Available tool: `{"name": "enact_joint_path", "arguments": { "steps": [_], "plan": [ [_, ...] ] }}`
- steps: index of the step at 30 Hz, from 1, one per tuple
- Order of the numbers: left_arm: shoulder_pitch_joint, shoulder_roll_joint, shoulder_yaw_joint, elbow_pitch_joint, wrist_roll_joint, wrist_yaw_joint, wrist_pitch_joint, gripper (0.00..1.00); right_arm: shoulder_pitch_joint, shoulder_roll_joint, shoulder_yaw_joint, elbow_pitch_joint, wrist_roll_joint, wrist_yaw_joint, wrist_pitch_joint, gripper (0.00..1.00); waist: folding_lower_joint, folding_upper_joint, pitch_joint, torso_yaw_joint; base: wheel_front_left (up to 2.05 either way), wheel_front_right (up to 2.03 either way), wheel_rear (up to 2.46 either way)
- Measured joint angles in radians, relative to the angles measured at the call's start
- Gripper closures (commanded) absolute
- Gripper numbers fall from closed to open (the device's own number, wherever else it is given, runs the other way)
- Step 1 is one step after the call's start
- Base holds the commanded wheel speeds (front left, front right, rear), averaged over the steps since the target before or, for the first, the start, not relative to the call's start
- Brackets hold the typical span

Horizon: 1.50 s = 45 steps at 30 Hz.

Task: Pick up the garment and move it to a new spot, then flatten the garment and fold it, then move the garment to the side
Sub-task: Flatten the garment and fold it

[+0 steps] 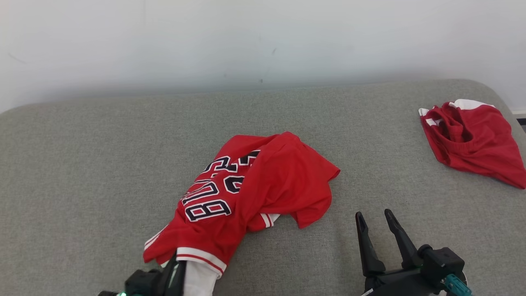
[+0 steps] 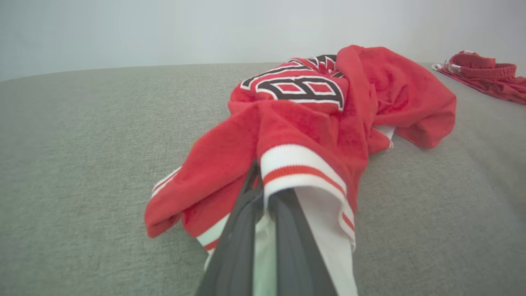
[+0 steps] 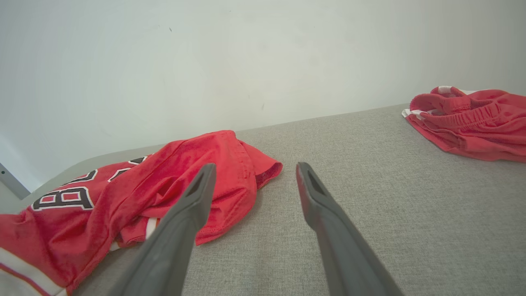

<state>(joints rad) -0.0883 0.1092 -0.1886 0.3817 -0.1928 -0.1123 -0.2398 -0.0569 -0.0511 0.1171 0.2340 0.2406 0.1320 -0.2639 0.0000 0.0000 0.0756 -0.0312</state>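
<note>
The garment (image 1: 263, 185) is a red jersey with black and white lettering, lying crumpled in the middle of the grey padded surface (image 1: 82, 164). My left gripper (image 1: 174, 263) is shut on its near white-and-red striped hem at the lower left. In the left wrist view the two dark fingers (image 2: 242, 230) pinch that hem, and the garment (image 2: 328, 107) bunches away behind them. My right gripper (image 1: 376, 220) stands open to the right of the garment, nothing between its fingers. From the right wrist the garment (image 3: 144, 185) lies to the left of the open gripper (image 3: 254, 174).
A second red garment (image 1: 472, 139) with white trim lies crumpled at the far right of the surface, near its rounded edge; it shows as red shorts (image 3: 472, 123) in the right wrist view. A pale wall (image 1: 263, 41) stands behind the surface.
</note>
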Motion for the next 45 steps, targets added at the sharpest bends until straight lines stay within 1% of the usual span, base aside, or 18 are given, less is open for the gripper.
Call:
{"name": "enact_joint_path", "arguments": {
  "steps": [5, 9, 10, 11, 15, 25, 29, 34, 40, 45],
  "plan": [
    [-0.067, -0.016, -0.081, 0.099, 0.007, -0.011, -0.006, 1.0, -0.002, 0.0, 0.009, 0.003, 0.0, 0.0, 0.0, 0.0, 0.0, 0.0, 0.001, -0.009, 0.0, 0.0, 0.0],
    [-0.108, -0.033, -0.106, 0.156, -0.003, -0.012, -0.014, 1.0, -0.002, -0.001, 0.003, 0.005, 0.0, 0.0, 0.0, 0.0, 0.0, 0.0001, 0.001, -0.015, 0.0, 0.0, 0.0],
    [-0.114, -0.035, -0.109, 0.167, -0.007, -0.012, -0.015, 0.59, -0.001, -0.001, 0.001, 0.005, 0.0, 0.0, 0.0, 0.0, 0.0, 0.0, 0.0, -0.014, 0.0, 0.0, 0.0],
    [-0.118, -0.037, -0.11, 0.175, -0.011, -0.012, -0.016, 0.0, -0.001, -0.001, -0.002, 0.005, 0.0, 0.0, 0.0, 0.0, 0.0, 0.0, -0.001, -0.013, 0.0, 0.0, 0.0],
    [-0.114, -0.037, -0.092, 0.168, -0.013, -0.001, -0.02, 0.0, 0.01, -0.001, -0.016, 0.002, 0.0, 0.0, 0.0, 0.0, 0.0, 0.0001, -0.005, 0.001, 0.0, 0.0, 0.0],
    [0.049, -0.005, -0.007, -0.024, -0.027, 0.034, -0.023, 0.0, 0.033, -0.001, -0.014, -0.005, 0.0, 0.0, 0.0, 0.0, 0.0, 0.0001, -0.014, 0.077, 0.0, 0.0, 0.0],
    [0.095, 0.0, 0.023, -0.066, -0.035, 0.046, -0.023, 0.0, 0.032, -0.001, -0.011, -0.007, 0.0, 0.0, 0.0, 0.0, 0.0, 0.0, -0.011, 0.101, 0.0, 0.0, 0.0],
    [0.107, 0.001, 0.024, -0.044, -0.04, 0.042, -0.023, 0.0, 0.028, 0.0, -0.001, -0.001, 0.002, 0.0, 0.0, 0.0, 0.0, 0.0, -0.006, 0.098, 0.0, 0.0, 0.0],
    [0.082, -0.006, -0.002, 0.006, -0.044, 0.028, -0.023, 0.0, 0.021, -0.002, -0.004, 0.0, 0.003, 0.0, 0.0, 0.0, 0.0, 0.0, -0.001, 0.068, 0.0, 0.0, 0.0],
    [0.069, -0.009, -0.005, 0.077, -0.055, 0.025, -0.022, 0.0, 0.021, -0.004, -0.005, 0.003, 0.003, 0.0, 0.0, 0.0, 0.0, 0.0, 0.003, 0.043, 0.0, 0.0, 0.0]
  ]
}}
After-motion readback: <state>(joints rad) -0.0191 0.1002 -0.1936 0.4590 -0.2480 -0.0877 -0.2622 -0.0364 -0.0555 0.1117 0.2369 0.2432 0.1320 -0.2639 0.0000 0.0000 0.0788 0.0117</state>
